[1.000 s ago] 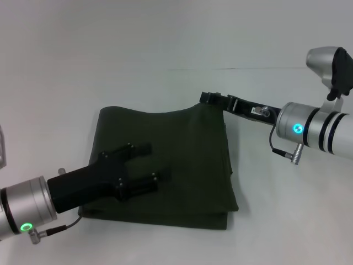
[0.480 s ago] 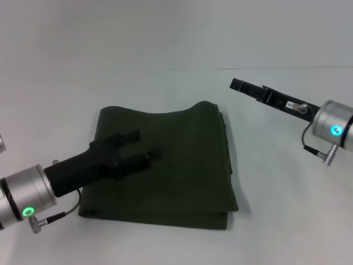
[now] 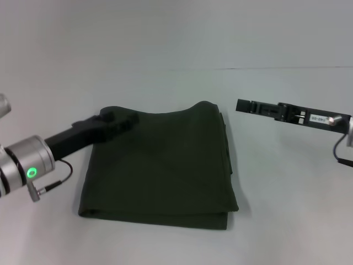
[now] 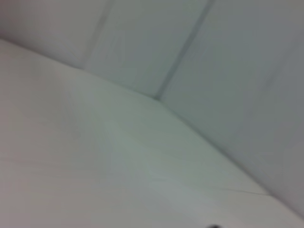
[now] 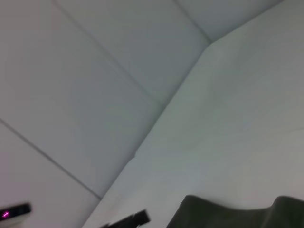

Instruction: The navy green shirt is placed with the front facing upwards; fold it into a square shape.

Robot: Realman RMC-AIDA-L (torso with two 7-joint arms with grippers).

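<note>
The navy green shirt [image 3: 160,165] lies folded square on the table [image 3: 276,221]; both end effectors hold nothing (finger states unclear).

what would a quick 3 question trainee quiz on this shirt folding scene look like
1. True or false: the navy green shirt lies folded into a rough square on the white table.
2. Multiple choice: where is the right tool? A) pinching the shirt's far corner B) off the shirt, over bare table on its right side C) flat on the middle of the shirt
3. Fill in: the left tool is over the shirt's far ____ corner.

Key
1. True; no lettering or collar shows in the head view.
2. B; it holds nothing.
3. Left; whether it touches the cloth cannot be told.
</note>
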